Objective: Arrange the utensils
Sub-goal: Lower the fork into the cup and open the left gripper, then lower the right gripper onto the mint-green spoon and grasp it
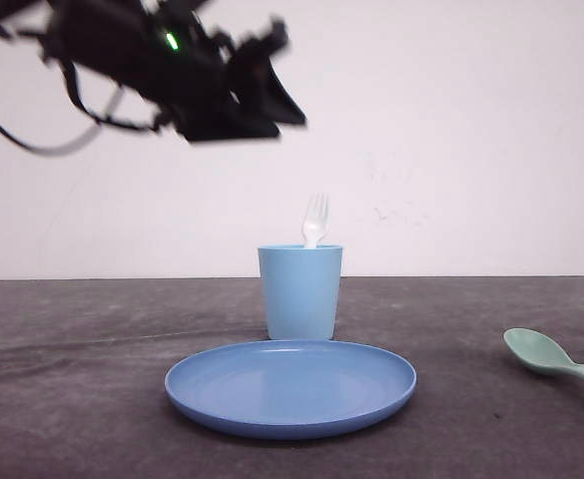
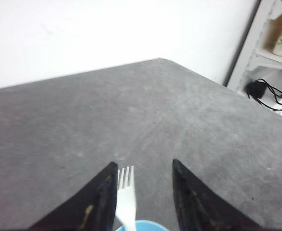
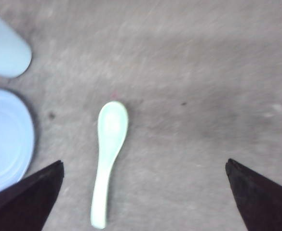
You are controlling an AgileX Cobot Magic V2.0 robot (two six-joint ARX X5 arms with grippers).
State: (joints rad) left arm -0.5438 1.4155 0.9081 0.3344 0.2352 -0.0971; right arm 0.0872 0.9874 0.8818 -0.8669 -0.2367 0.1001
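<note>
The fork (image 1: 315, 221) stood tines-up in the cup (image 1: 300, 291) at frame centre, behind the plate (image 1: 291, 386); the spoon (image 1: 556, 359) lay on the tabletop (image 1: 72, 379) at lower right. Both grippers' fingers — left (image 2: 143, 192), right (image 3: 143, 192) — were spread, empty.

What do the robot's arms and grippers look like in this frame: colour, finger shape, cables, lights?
The left arm is black and blurred, with a small green light and a dark cable looping beneath it. Left gripper: black tapered fingers. Right gripper: two black, pointed, wedge-shaped fingers, no markings visible.
</note>
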